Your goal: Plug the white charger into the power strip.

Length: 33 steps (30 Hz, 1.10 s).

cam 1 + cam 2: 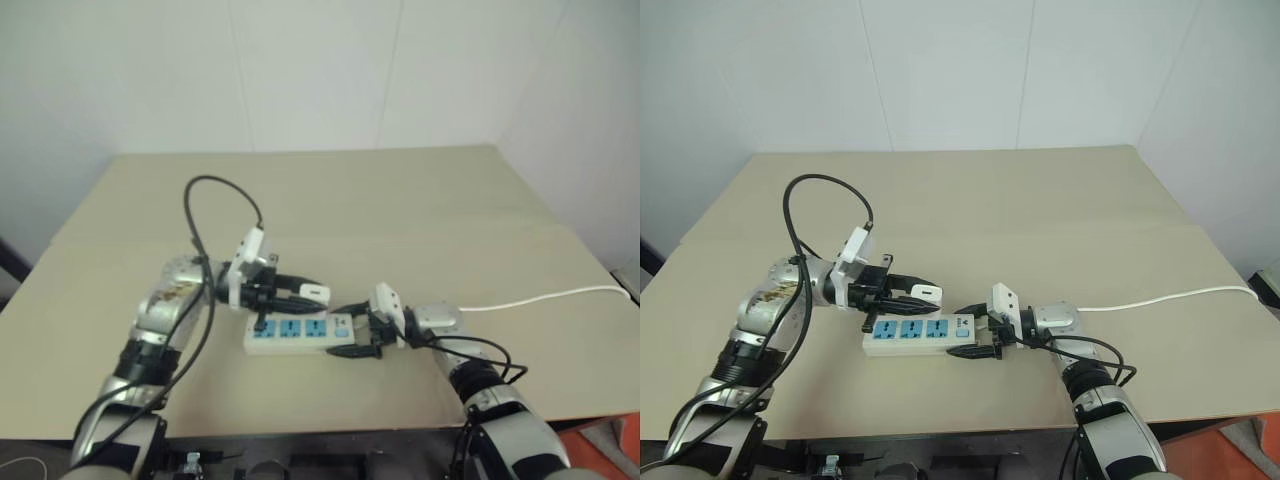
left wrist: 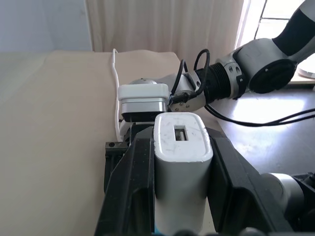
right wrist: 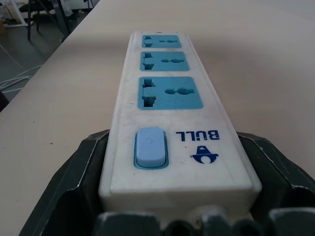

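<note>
the right gripper [image 1: 352, 334] sits nearest, at the front of the tan surface [image 1: 400, 200], its two black fingers clamped on either side of the switch end of the power strip [image 1: 296, 333]. from the right wrist view the strip [image 3: 170, 113] runs away along the surface, a pale blue switch [image 3: 150, 146] closest, then blue lettering, then three blue socket faces in a row, all of them unoccupied. the strip lies flat, long axis running left to right across the front middle of the surface, with a thin white cord [image 1: 545, 298] trailing from its gripped end off toward the right edge. just above the strip's left portion the left gripper [image 1: 300, 295] points across toward the right gripper, its fingers closed tight on the white charger [image 1: 314, 293], which hangs over the sockets and does not appear seated in any of them. in the left wrist view the charger [image 2: 181, 167] stands pinched between the black fingers [image 2: 133, 191], a small rectangular slot on its facing end, with the right gripper's white box [image 2: 143, 99] just beyond. a black cable [image 1: 205, 215] loops up from the left arm.
</note>
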### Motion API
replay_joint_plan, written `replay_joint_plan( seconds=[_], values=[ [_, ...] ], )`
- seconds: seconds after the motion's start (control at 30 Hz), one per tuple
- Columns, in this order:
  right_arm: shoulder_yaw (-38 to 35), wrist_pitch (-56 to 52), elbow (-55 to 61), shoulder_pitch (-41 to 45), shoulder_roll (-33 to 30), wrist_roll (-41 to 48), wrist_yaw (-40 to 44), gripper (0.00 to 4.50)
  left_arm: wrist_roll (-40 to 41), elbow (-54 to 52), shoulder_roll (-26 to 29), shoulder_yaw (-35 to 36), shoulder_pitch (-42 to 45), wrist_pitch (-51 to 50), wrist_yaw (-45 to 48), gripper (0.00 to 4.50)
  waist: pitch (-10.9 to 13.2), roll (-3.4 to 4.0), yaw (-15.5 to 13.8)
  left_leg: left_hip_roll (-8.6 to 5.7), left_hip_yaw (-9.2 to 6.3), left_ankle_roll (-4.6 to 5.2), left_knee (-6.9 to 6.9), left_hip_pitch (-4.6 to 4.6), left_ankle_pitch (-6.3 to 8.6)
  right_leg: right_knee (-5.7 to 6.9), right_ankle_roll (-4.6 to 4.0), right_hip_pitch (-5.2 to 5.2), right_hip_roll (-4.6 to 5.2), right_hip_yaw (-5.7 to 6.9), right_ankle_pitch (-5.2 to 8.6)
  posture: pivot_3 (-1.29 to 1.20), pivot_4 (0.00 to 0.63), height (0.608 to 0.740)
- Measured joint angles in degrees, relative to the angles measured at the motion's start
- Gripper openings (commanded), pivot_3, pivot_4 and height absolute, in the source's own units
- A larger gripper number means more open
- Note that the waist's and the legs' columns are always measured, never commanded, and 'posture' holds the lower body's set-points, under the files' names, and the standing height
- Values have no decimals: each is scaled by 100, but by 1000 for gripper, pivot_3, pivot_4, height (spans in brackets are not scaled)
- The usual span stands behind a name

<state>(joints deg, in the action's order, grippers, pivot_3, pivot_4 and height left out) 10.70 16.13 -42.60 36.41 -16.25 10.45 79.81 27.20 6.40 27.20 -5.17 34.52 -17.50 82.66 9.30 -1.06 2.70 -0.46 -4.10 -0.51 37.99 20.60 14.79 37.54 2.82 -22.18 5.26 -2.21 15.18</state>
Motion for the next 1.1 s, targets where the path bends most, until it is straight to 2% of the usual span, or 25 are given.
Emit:
replay_joint_plan(
  seconds=[0.5, 1.1],
  values=[
    [-3, -36, 110, -63, -19, -2, -13, 3447, -243, 666, -179, -73, -250, 864, 47, 1018, 0, 0, -9, 2, 7, 0, -1, 1, 0, -3, -1, -1, -2, -2, -1, 0, 150, 740],
    [-8, -152, 261, -138, -21, -2, -69, 3447, -499, 1003, -308, -168, -424, 1302, 3, 1018, 0, 0, -9, 3, 7, 0, -3, 1, 0, -6, -1, -2, -2, -2, 0, 0, 150, 740]
  ],
)
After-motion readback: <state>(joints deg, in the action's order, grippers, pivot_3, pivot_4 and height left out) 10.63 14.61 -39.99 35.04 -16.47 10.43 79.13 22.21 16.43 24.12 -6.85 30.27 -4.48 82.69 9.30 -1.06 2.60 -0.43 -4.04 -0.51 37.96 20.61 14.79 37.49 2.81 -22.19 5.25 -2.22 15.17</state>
